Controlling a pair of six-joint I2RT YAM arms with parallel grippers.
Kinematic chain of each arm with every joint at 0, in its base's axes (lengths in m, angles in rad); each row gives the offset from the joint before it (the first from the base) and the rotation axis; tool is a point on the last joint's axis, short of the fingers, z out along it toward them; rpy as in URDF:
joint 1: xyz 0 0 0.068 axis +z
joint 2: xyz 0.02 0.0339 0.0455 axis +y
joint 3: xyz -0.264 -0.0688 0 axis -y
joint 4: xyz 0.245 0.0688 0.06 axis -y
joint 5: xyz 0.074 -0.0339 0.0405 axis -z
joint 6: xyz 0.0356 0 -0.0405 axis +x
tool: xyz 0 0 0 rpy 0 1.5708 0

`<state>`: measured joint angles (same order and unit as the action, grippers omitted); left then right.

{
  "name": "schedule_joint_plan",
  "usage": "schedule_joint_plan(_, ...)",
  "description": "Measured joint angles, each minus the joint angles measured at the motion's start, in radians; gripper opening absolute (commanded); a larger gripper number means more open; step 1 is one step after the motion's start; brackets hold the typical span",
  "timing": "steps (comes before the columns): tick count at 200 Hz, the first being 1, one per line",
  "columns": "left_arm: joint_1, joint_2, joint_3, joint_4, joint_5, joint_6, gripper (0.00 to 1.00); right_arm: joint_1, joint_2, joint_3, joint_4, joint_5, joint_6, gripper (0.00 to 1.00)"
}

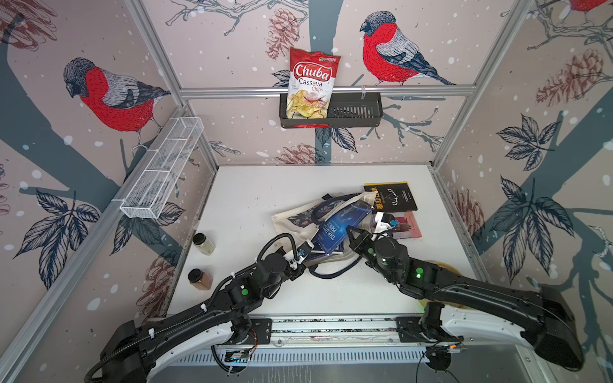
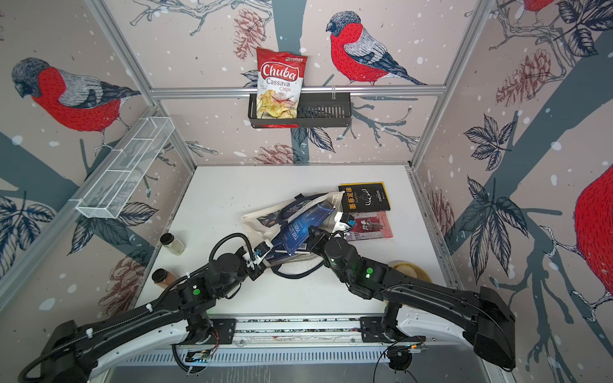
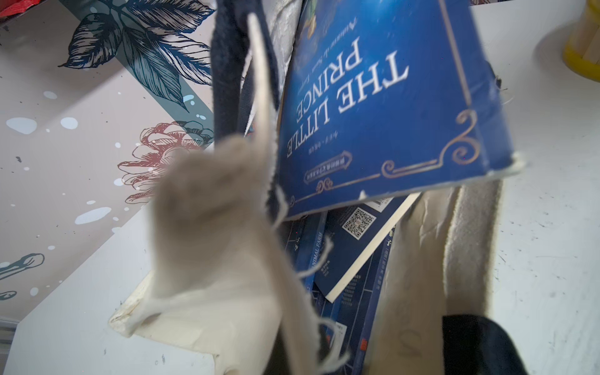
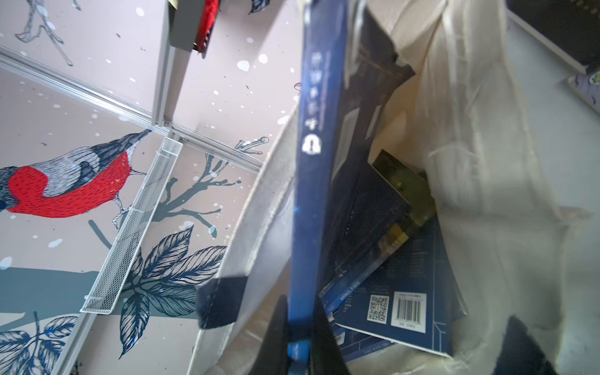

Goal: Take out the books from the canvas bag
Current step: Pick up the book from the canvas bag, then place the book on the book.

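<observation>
- The bag (image 1: 287, 219) lies in the middle of the table (image 1: 258, 189). Its mouth faces the arms.
- The back left of the table is bare. The front strip between the two arms is bare too.
- Two jars (image 1: 204, 243) sit by the left edge. A yellow bowl (image 1: 444, 267) peeks out from under the right arm, near the right edge.
- A black book (image 1: 394, 197) and a red book (image 1: 409, 227) lie flat just past the bag, near the right wall.
- The right gripper (image 1: 349, 232) is clamped on the blue book (image 1: 335, 228). The book is tilted up, half out of the bag.
- The left gripper (image 1: 306, 249) is pinched on the bag's rim.
- The wrist views see best inside the bag, where navy books (image 4: 396, 292) lie in a pile. The right wrist view shows a white barcode and the black fingers (image 4: 276, 337) on the blue spine.
- The left wrist view reads "THE LITTLE PRINCE" on the cover. One spine says "ANIMAL FARM".
- The top views show the chips bag (image 1: 311, 83) in a black basket (image 1: 358, 109) on the back wall. It says "Chuba Cassava Chips".
</observation>
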<state>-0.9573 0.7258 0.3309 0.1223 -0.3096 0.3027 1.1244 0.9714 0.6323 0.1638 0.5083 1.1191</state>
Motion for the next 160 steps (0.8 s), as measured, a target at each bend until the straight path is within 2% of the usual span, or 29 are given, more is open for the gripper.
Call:
schedule_joint_plan(47,0.000,0.005,0.000,0.004,-0.008,0.000,0.00,-0.003,-0.086,0.103,-0.022,0.066,-0.130,0.00)
schedule_joint_plan(78,0.000,0.003,0.000,0.004,-0.010,0.000,0.00,-0.074,-0.135,0.135,-0.018,0.077,-0.203,0.00)
schedule_joint_plan(124,0.000,0.003,0.000,0.003,-0.007,0.000,0.00,-0.312,-0.220,0.179,-0.048,0.009,-0.249,0.00)
schedule_joint_plan(160,0.000,0.003,0.000,0.003,-0.006,0.000,0.00,-0.582,-0.287,0.182,-0.109,-0.121,-0.241,0.00)
